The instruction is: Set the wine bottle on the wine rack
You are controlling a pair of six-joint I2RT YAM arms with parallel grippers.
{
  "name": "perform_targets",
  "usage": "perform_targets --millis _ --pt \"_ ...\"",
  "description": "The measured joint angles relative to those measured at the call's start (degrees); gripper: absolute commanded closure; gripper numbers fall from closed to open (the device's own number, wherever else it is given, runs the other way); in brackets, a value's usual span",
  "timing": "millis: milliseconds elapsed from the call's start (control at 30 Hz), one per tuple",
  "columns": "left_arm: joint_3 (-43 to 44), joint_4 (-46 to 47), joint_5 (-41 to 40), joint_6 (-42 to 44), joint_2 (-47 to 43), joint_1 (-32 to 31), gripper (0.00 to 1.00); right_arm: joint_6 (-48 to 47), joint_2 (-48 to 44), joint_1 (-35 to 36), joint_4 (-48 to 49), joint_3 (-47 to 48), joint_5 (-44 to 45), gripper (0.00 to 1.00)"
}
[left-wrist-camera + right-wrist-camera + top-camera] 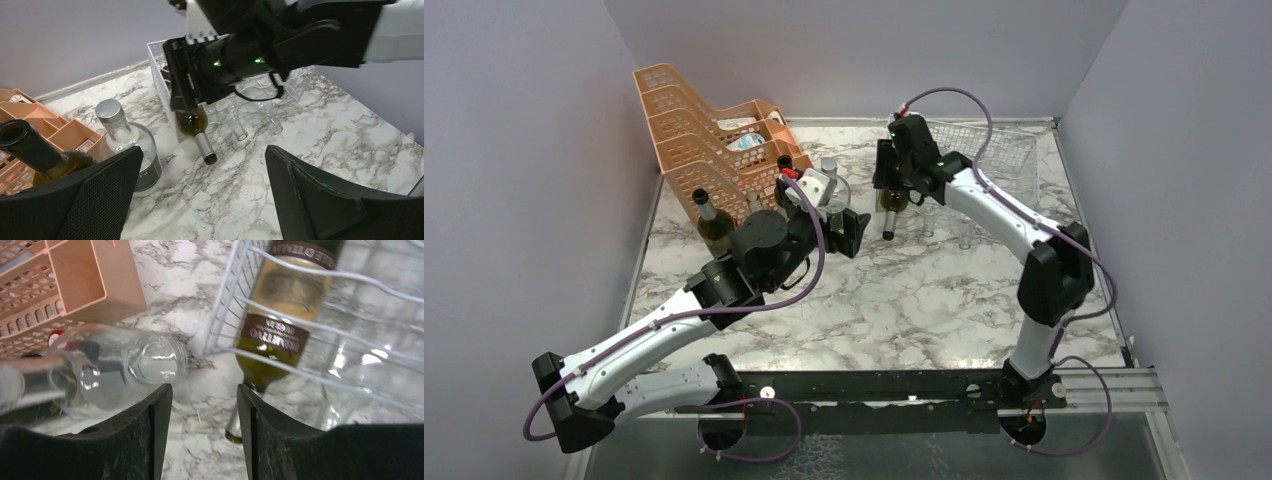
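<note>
From above: wine bottle (891, 207) at the left end of the wine rack (994, 150), neck toward the arms, right pincer (890, 178) just over its shoulder. Left pincer (852, 228) near, spread wide, empty. Marbled counter (904, 300) boxed in by plain walls (524, 150); orange trays (709, 130) at back left.

From the left wrist: lying tilted in the end cradle, neck jutting out over the marble. Close by, a clear bottle (125, 142) standing upright, and a dark bottle (37, 152) beside the trays.

From the right wrist: fingers parted, gripping nothing; bottle body behind the rack's wires, label showing. Probably heavy, certainly rigid, slick glass, breakable. Best taken around the thick body rather than the thin neck. Smooth, hard counter below, so liable to roll or crack if slid out of the cradle.
</note>
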Motion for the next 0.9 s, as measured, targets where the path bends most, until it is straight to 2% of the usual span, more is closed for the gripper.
perform_targets --millis 200,400,567,700,900 --pt "0.0 -1.0 -0.4 0.0 0.0 0.0 0.01 0.5 -15.9 0.1 0.8 -12.9 3.5 0.47" --pt "-0.1 -1.8 -0.8 -0.2 0.0 0.0 0.01 3.1 -29.6 0.0 -0.1 -28.3 8.5 0.59" --pt "-0.1 -2.1 -1.0 -0.8 1.2 0.5 0.01 6.3 -32.6 -2.6 -1.5 -39.8 9.0 0.70" --pt "-0.1 -3.7 -0.8 -2.6 3.8 3.2 0.01 7.9 -32.6 -8.5 -0.9 -46.9 7.3 0.75" --pt "-0.1 -7.0 0.9 -5.1 5.9 8.0 0.01 8.0 -29.2 -14.7 2.7 -49.9 4.0 0.78"
